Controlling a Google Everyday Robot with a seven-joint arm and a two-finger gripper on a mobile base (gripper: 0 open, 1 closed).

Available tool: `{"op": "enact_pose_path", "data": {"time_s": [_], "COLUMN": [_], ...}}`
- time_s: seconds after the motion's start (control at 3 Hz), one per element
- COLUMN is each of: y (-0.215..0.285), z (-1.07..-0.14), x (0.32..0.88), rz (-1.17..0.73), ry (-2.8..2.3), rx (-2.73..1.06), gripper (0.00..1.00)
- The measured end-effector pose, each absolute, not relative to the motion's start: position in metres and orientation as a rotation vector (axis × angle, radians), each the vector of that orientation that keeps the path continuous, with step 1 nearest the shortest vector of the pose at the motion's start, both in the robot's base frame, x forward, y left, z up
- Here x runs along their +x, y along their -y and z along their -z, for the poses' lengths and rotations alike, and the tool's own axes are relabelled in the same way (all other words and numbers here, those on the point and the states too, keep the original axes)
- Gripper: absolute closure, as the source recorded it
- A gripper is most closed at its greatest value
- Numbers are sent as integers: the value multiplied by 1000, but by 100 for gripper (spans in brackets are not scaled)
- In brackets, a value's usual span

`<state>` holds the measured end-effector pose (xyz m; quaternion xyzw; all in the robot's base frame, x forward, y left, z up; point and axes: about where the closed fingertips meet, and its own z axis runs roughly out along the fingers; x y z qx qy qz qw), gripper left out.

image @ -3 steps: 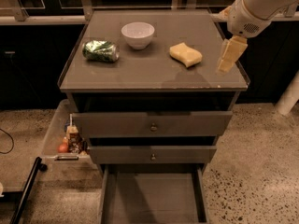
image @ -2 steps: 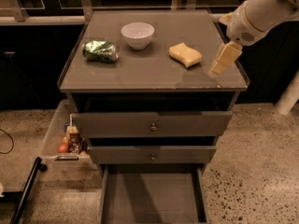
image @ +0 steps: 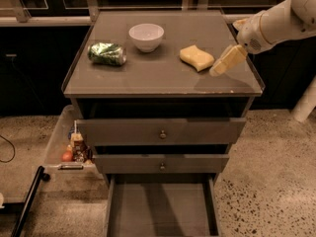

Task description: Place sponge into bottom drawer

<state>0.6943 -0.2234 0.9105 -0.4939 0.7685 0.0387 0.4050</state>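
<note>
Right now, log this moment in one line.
gripper: beside sponge | sponge: on cabinet top | bottom drawer: open

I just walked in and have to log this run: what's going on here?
A one-armed robot is going for the sponge. Its gripper hangs low over the cabinet top just right of the sponge, which lies there not yet picked up. The bottom drawer stands pulled open, with nothing visible in it.
</note>
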Motion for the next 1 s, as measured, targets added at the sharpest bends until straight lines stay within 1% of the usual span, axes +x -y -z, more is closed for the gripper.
{"op": "enact_pose_path", "data": {"time_s": [0.67, 1.0], "y": [227, 215], "z": [-879, -865], "x": [743, 762], "rz": [-302, -414], "ry": [-1950, -1951], "rx": [-1038, -991], "gripper": [0, 0]}}
